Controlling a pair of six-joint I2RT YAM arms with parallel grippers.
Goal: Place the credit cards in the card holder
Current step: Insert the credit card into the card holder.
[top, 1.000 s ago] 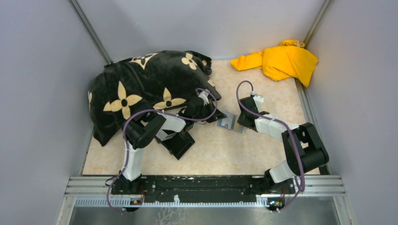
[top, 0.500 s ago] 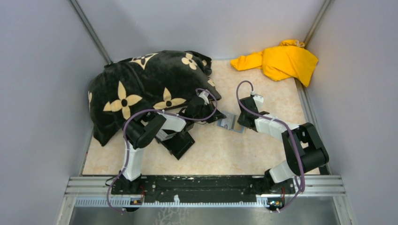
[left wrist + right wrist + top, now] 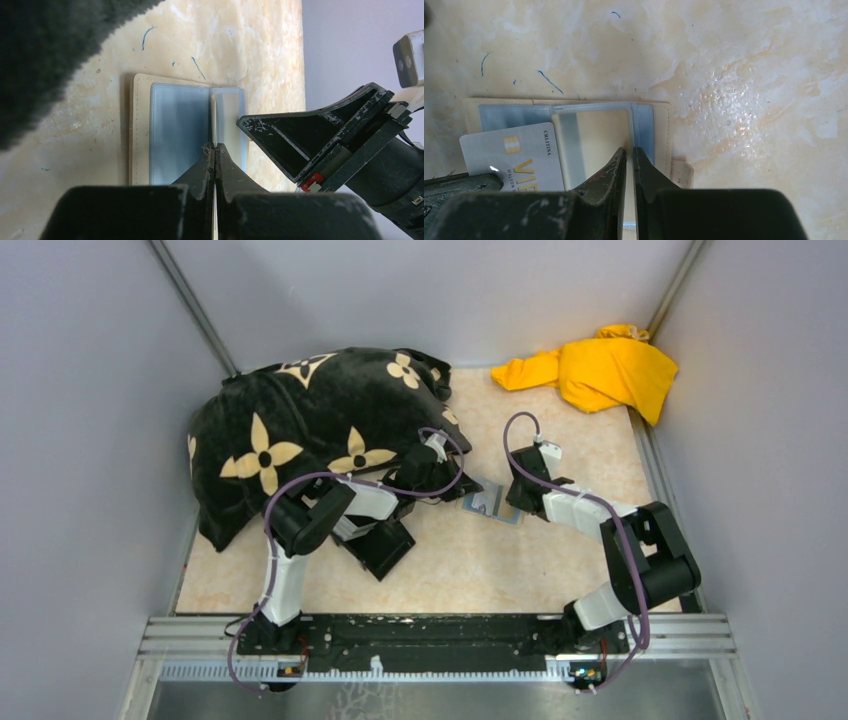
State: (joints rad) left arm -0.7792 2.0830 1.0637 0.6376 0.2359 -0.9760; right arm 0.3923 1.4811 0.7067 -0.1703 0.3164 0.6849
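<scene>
Two bulky things crowd the tabletop [image 3: 450,575]: a black flowered pillow [image 3: 300,420] back left, right beside the left arm, and a yellow cloth [image 3: 600,370] back right, with a black box [image 3: 385,548] partly under the left arm. Both arms reach in low, wrists facing each other across the card holder [image 3: 492,503], which lies open and flat mid-tabletop. Left fingers [image 3: 209,155] clamped together on a pale credit card [image 3: 511,157], overlapping the holder's sleeves; right fingers [image 3: 620,162] pinched shut on one clear sleeve flap of the holder.

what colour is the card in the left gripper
Pale grey card with gold chip and lettering; best in the right wrist view.
</scene>
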